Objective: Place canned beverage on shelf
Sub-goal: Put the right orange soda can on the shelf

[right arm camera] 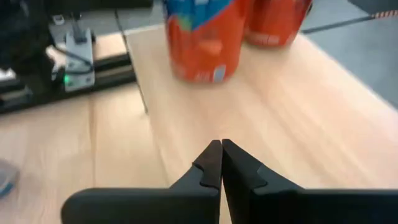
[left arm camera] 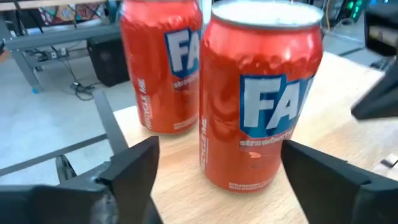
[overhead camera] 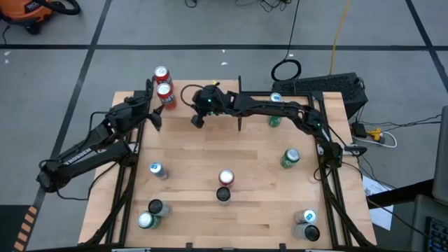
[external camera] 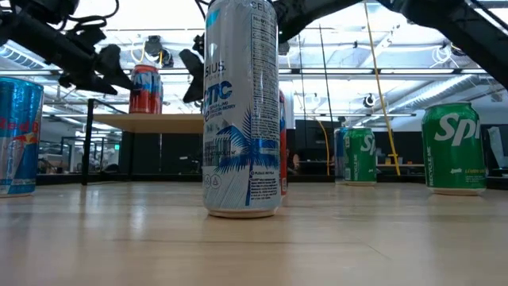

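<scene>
Left gripper [left arm camera: 217, 171]: jaws spread, both fingers short of the nearer red Fanta can [left arm camera: 261, 93]; pads look just clear of the can wall, though contact cannot be ruled out from this angle. The can stands upright on the shelf [left arm camera: 348, 118], close to a second red can [left arm camera: 163, 62] beside it, at the shelf's left end in the high view.

Right gripper [right arm camera: 221, 163]: fingers pressed together, holding nothing, hovering over the shelf board a little way from the two red cans.

Tabletop [overhead camera: 210, 175]: loose cans standing apart, among them a tall white-and-blue can [external camera: 242, 107] and green Sprite cans [external camera: 453, 147].
</scene>
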